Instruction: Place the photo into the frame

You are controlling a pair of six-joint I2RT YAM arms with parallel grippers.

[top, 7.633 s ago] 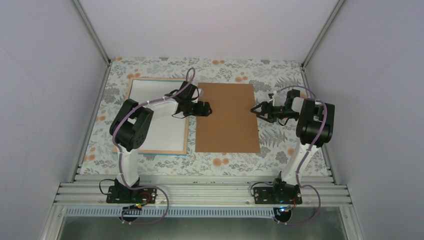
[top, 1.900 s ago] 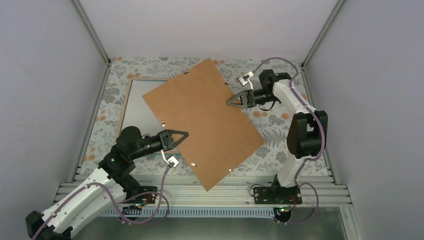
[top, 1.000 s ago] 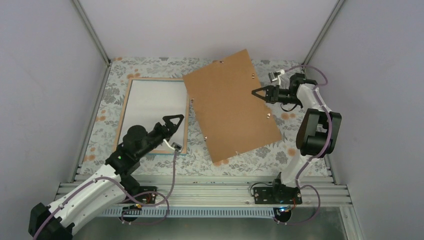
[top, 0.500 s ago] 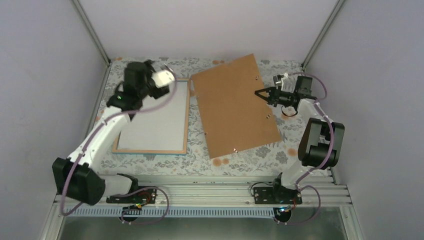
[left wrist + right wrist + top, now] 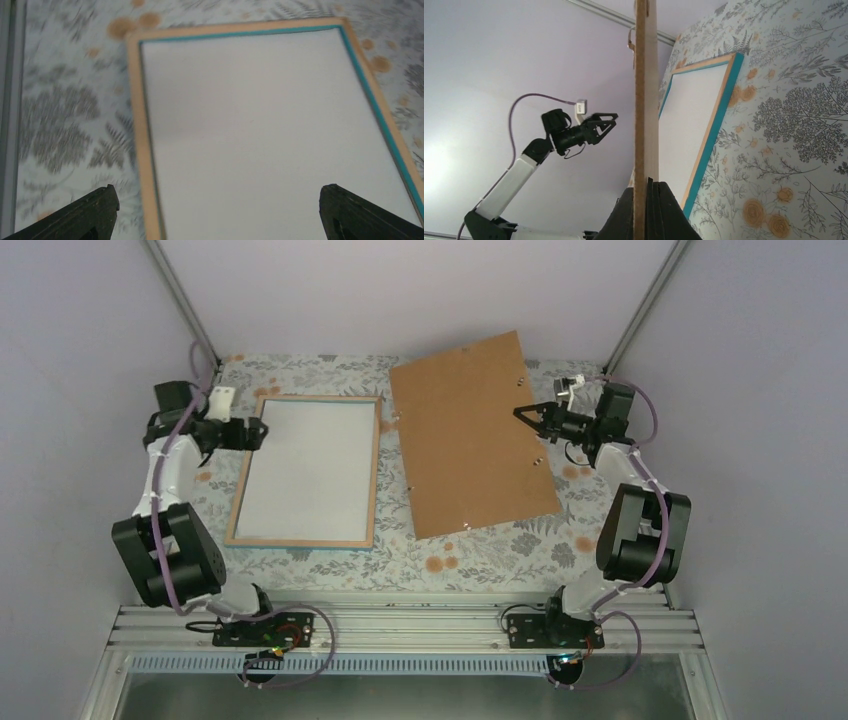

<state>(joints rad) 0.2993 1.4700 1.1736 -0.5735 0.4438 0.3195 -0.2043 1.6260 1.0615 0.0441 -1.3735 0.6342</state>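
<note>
Beside the frame [image 5: 300, 542], your left gripper [image 5: 258, 434] hangs spread — take its likely stiff, light rim; right gripper [image 5: 520, 414] pinches the board [image 5: 470, 430].

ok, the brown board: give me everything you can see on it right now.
The brown board is a thin, flat rectangle, plain and matte, looking like hardboard, with small metal tabs along its edges. The right gripper is shut on its right long edge; the wrist view shows it edge-on between the fingers. It is tilted up off the floral tablecloth, raised by its right edge, right of the frame and not overlapping it. Whether its near edge touches the cloth is unclear.
</note>
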